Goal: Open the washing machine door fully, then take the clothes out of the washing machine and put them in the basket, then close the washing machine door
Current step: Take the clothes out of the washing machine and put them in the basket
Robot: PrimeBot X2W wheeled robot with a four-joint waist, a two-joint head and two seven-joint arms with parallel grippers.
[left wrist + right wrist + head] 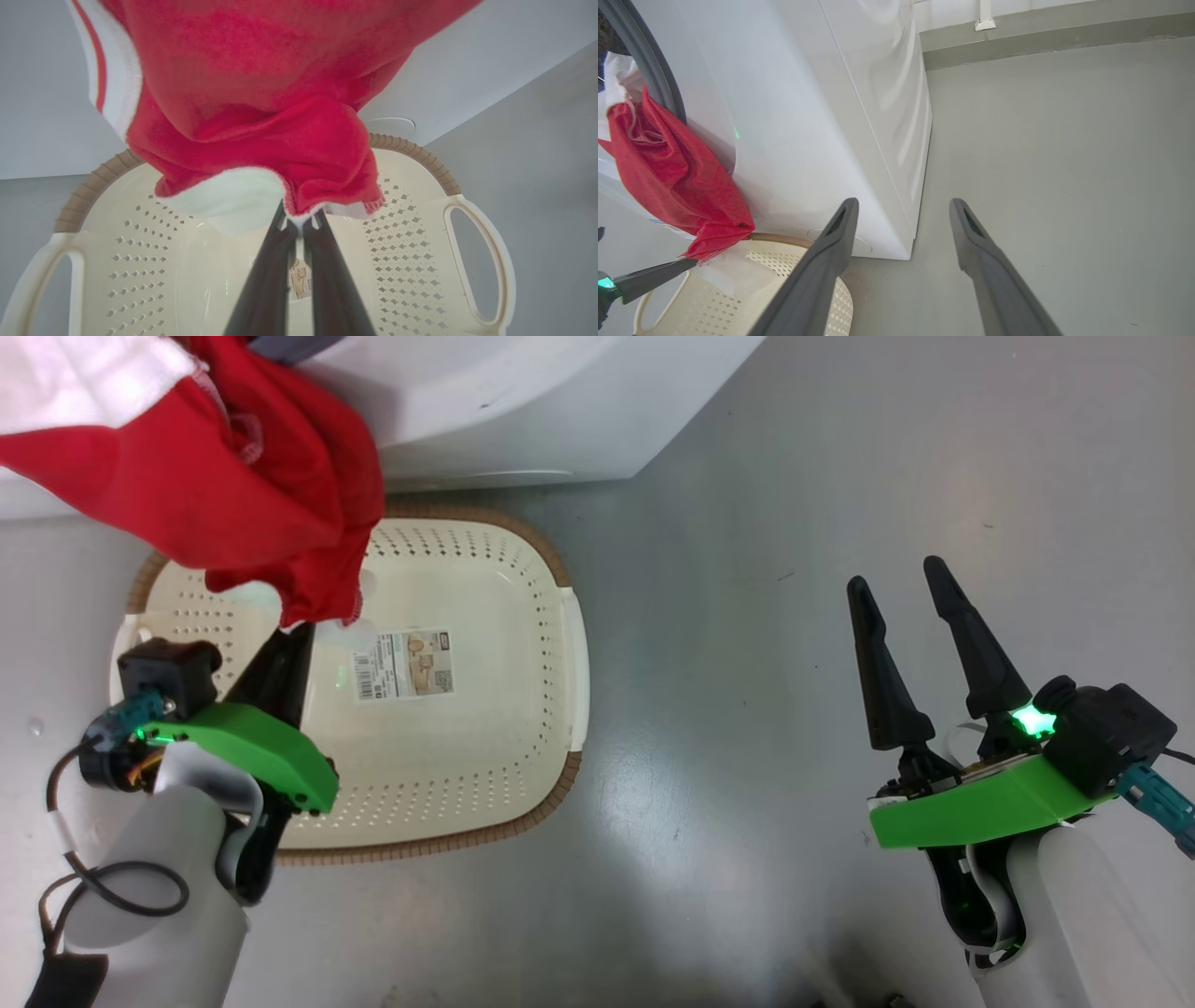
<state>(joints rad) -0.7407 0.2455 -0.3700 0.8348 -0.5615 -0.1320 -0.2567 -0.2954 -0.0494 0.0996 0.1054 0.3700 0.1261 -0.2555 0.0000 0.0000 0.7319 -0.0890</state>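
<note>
Pale grey left forearm (159, 905), thin black cable (49, 793) looping off at its 10 o'clock. Green wrist shell (257, 747) per arm, black camera block (1111, 723), teal connector (1158, 798). left gripper (297, 639), right gripper (895, 574): long tapered black fingers. Green LED (1030, 721) lit.

jaws of the left gripper (300, 223) pinch the clothes (261, 107) above the basket (413, 261).

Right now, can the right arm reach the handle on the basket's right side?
Probably yes. The right gripper is open and empty, and just bare floor lies between it and the basket; the clothes hang over the basket's far-left part.
</note>
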